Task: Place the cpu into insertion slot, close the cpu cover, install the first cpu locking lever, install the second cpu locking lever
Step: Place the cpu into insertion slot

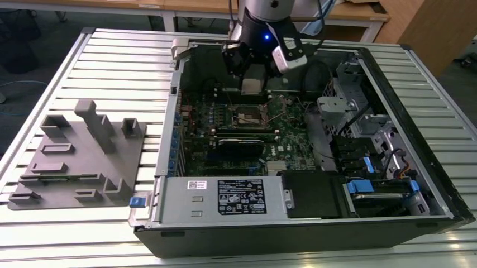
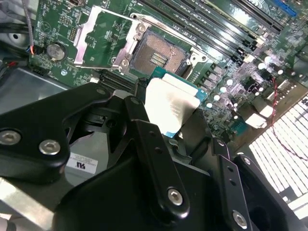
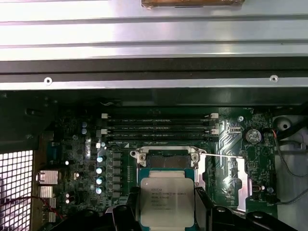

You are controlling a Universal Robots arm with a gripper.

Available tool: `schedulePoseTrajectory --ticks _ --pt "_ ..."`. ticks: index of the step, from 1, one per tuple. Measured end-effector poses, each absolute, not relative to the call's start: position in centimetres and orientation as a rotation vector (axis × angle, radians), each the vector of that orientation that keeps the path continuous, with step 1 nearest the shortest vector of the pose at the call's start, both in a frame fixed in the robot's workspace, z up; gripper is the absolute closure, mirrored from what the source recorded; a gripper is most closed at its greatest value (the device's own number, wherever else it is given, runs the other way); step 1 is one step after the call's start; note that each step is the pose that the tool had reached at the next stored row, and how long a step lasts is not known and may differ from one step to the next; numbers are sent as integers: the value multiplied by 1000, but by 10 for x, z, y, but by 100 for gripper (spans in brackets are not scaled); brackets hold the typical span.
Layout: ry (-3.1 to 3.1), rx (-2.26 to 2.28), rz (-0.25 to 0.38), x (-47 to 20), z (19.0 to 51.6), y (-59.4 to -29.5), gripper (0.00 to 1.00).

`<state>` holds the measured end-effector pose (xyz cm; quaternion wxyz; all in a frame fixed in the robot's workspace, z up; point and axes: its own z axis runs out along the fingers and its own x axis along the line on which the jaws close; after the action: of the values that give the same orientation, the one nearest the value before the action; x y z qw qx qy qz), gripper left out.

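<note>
Exterior view: one arm reaches down into one open computer case [image 1: 298, 237], which lies on a slatted metal desk [image 1: 111, 56]. One grey moulded fixture [image 1: 82, 156] sits on the desk towards the exterior view's left, apart from the case. The single gripper [image 1: 253, 84] hangs over the far part of the green circuit board [image 3: 233, 139], close above the socket area.

In the first wrist view, the gripper is clenched on the one cpu [image 3: 167, 201]. Its two black fingers [image 3: 124, 217] press on opposite edges of the chip, and the dull metallic top faces the camera. The cpu is held in the air above the board and has not been seated.

The one insertion slot [image 3: 166, 161] lies just beyond the chip, bare, with its dark contact field exposed inside a silvery rim. The second wrist view shows the same bare socket, with the chip's near edge overlapping its rim in the picture.

The one cpu cover [image 2: 103, 38], a silvery frame with a cut-out centre, is swung open and lies to one side of the slot, hinged at the slot's edge.

A bank of long black card slots [image 3: 159, 126] runs beside the socket; I cannot count them for certain.
</note>
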<state>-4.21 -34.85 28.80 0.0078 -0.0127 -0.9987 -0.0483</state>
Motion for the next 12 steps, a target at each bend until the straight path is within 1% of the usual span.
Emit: schedulePoseTrajectory --ticks 12 --pt "-3122 -40 -151 -42 268 -349 46"
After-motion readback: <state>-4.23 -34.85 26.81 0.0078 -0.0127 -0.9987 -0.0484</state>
